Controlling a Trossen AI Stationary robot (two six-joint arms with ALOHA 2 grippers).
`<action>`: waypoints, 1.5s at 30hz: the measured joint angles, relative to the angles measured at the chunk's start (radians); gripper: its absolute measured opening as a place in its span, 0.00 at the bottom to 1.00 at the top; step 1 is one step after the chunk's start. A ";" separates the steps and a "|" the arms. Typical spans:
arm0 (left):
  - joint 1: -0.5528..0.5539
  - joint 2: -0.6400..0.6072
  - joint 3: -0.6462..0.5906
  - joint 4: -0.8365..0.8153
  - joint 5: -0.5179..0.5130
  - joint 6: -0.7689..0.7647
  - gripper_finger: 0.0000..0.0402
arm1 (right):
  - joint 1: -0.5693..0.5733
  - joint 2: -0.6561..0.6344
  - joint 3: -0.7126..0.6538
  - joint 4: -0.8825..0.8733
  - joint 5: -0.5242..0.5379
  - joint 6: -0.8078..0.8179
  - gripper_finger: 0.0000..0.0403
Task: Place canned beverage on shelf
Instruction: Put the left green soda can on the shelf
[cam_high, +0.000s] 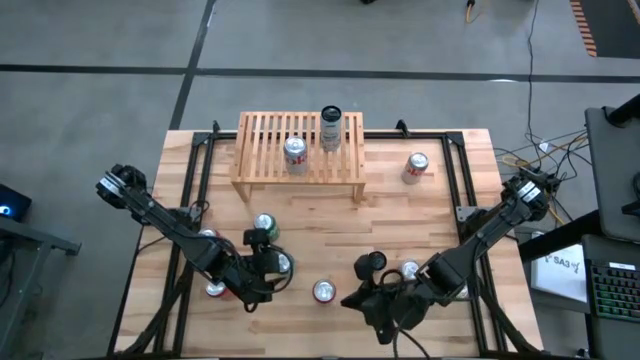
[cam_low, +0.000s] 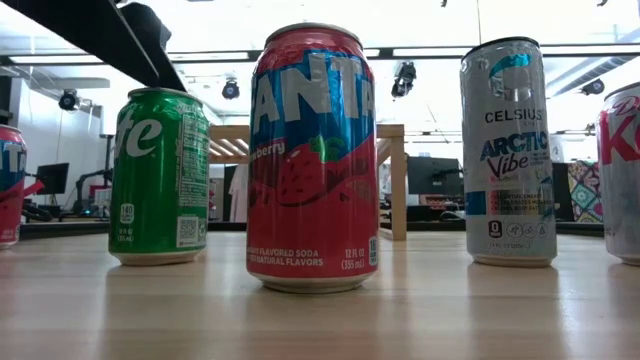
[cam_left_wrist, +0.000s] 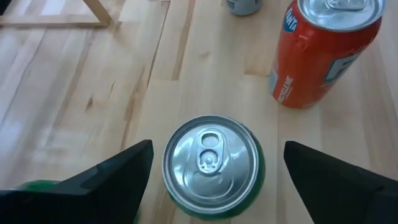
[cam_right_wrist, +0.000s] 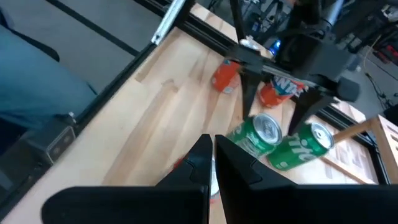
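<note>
Light-wood planking forms the counter (cam_high: 400, 215), and the shelf (cam_high: 298, 150) stands at its far edge with two cans already on its slatted top. Several more cans stand loose on the near half of the counter. The green can (cam_left_wrist: 211, 165) is upright there, just beside a second green can, with an orange Fanta can (cam_left_wrist: 323, 50) near it.

The left end effector (cam_left_wrist: 214, 180) hovers over the green can with its fingers spread wide, one on each side of the can and clear of its wall. The left arm reaches in low from the counter's left edge. The right end effector (cam_right_wrist: 213, 165) waits above the near right of the counter, fingers pressed together and holding nothing.

Handling estimate: the can is rigid and smooth-walled, probably moderately heavy if full, and liable to slip or dent. Grip the cylindrical wall at mid-height, not the rim.
</note>
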 joint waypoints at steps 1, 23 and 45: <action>0.001 0.000 -0.009 0.017 0.000 0.000 0.86 | -0.005 -0.009 -0.015 0.013 0.000 0.001 0.02; 0.028 0.000 -0.070 0.111 -0.008 -0.045 0.86 | -0.160 -0.278 -0.416 0.427 -0.207 0.030 0.02; 0.027 -0.010 -0.071 0.066 0.027 -0.068 0.87 | -0.208 -0.287 -0.422 0.471 -0.264 -0.036 0.02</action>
